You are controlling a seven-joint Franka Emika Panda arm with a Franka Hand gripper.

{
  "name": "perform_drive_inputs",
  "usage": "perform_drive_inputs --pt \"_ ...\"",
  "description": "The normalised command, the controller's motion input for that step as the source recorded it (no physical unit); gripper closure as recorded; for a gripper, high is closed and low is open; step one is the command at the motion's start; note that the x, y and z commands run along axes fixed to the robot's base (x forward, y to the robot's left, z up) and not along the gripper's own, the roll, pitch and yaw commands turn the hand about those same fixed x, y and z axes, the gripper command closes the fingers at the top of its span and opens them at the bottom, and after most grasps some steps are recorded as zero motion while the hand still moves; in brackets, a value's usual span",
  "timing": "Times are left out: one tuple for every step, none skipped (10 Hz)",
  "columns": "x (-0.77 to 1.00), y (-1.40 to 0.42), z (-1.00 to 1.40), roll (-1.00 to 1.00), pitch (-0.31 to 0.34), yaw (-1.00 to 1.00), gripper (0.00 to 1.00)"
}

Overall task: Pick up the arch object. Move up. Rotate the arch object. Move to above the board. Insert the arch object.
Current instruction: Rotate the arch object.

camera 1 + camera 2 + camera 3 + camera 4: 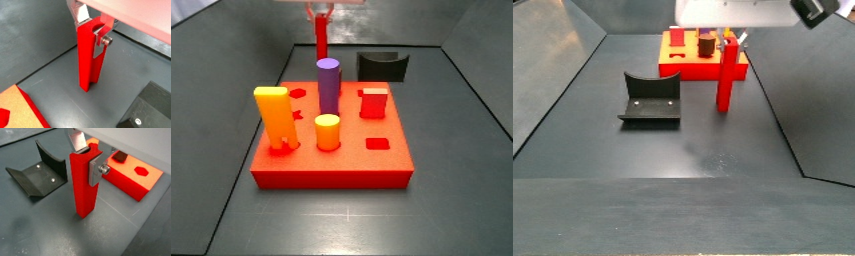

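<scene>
The red arch object stands on end on the grey floor, also seen in a wrist view and in both side views. My gripper is shut on its upper end, silver fingers on both sides by the arch notch. The red board carries a yellow block, a purple cylinder, a small yellow cylinder and a red block; it lies apart from the arch, also in a side view.
The dark L-shaped fixture stands on the floor beside the arch, also in a wrist view and a side view. Grey enclosure walls rise around the floor.
</scene>
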Motion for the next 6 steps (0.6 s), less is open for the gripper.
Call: perform_drive_inputs --pt "0.00 0.00 0.00 0.05 -0.064 -0.02 0.00" --pt "0.00 0.00 1.00 0.06 -0.060 -0.01 0.00" --pt "-0.01 0.00 1.00 0.06 -0.053 -0.01 0.00" --pt "-0.03 0.00 1.00 0.06 -0.011 -0.01 0.00" --pt "-0.03 0.00 0.87 0.07 0.008 -0.01 0.00" --pt "-0.02 0.00 0.64 0.07 0.028 0.00 0.00"
